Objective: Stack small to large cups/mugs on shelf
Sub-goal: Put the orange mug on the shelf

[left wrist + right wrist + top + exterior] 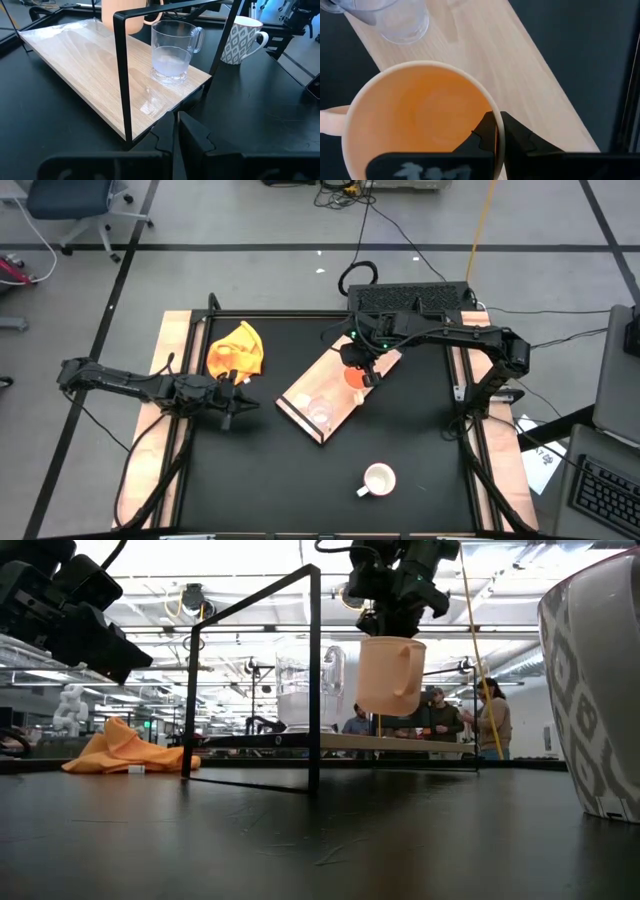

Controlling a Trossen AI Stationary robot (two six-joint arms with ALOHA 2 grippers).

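Note:
The shelf [335, 388], a light wooden board in a black metal frame, lies slantwise mid-table. A clear glass cup [320, 412] stands on its base near the board's near end [172, 52]. My right gripper [497, 137] is shut on the yellow-orange mug [390, 675], which hangs above the board's far half [355, 375]. The white patterned mug [378, 480] stands on the black tabletop near the front edge [242, 40]. My left gripper [176, 135] is shut and empty at the table's left, pointing toward the shelf [240, 402]. My right gripper pinches the mug's rim wall [492, 125], one finger inside the mug and one outside, on the side opposite the handle [330, 120]. The fingers come slanting down from above. The mug hangs nearly upright, mouth up, lifted clear of the board [400, 743].
A crumpled yellow cloth [237, 350] lies at the table's far left. The shelf's thin black frame bars [313, 670] rise around the board. People stand in the room beyond the table [440, 720]. Bare black tabletop lies between the shelf and the white mug.

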